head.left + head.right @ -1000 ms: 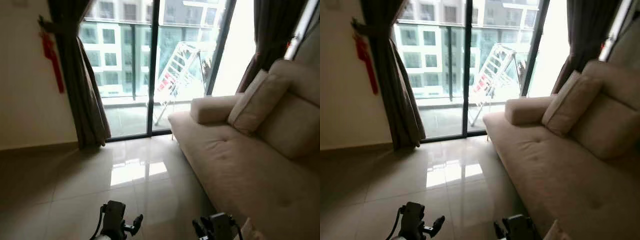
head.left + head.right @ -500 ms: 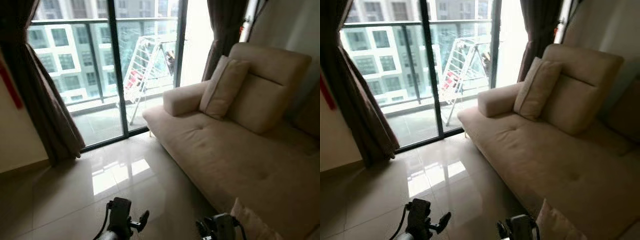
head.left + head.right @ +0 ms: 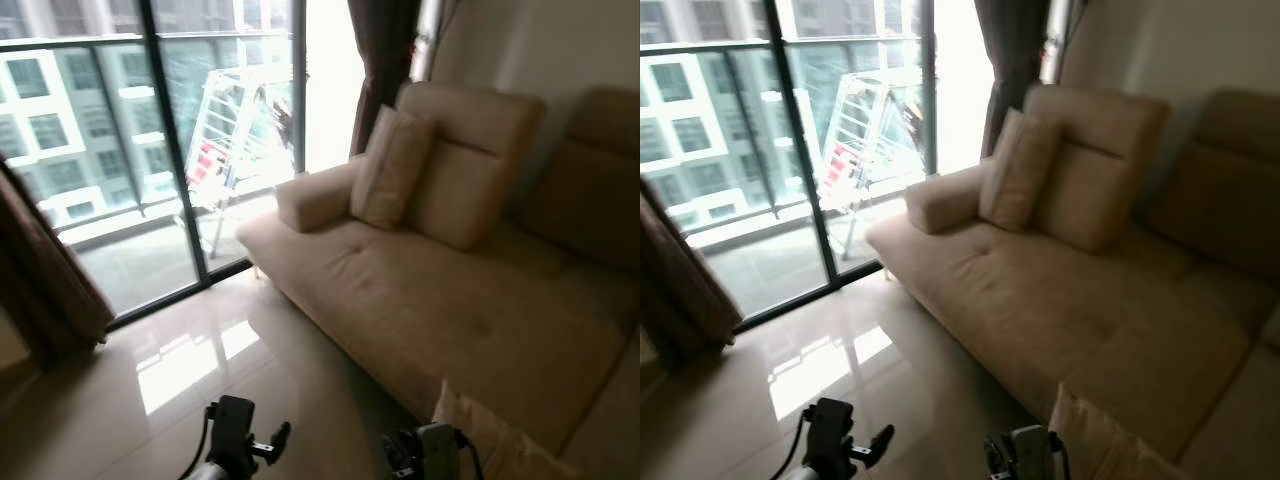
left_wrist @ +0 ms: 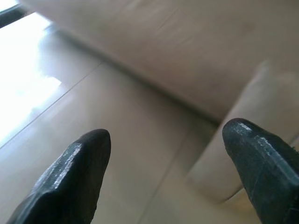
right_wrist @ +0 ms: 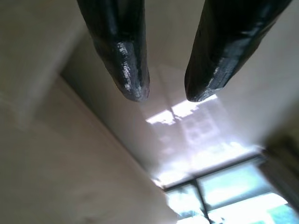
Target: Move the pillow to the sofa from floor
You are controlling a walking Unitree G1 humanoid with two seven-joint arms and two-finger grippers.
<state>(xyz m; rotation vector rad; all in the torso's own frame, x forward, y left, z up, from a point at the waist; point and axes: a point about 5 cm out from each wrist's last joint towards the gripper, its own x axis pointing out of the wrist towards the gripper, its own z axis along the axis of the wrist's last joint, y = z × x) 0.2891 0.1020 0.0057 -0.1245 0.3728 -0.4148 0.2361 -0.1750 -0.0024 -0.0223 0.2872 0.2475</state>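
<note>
Glossy beige floor tiles (image 3: 200, 380) run from the glass balcony door (image 3: 160, 140) to a tan fabric sofa (image 3: 430, 310), with a dark curtain (image 3: 40, 290) bunched at the left and another curtain (image 3: 380, 60) behind the sofa's far end. Outside the glass a white drying rack (image 3: 235, 120) leans on the balcony.

Low in the head views, the left gripper (image 4: 163, 144) hangs over the tiles with its two black fingers spread wide apart and nothing between them. The right gripper (image 5: 166, 95) is just to its right, close to the sofa's front edge, its fingers a small gap apart and holding nothing.

A beige pillow (image 3: 490, 445) shows immediately to the right of the right gripper, low against the front of the sofa; whether it rests on the floor or against the seat cannot be told. In the left wrist view the same pillow (image 4: 247, 135) lies ahead of the spread fingers, near the sofa base.

Well beyond both grippers, a second cushion (image 3: 390, 165) leans upright against the sofa's back cushion (image 3: 470, 160), beside the rounded armrest (image 3: 315, 200).
</note>
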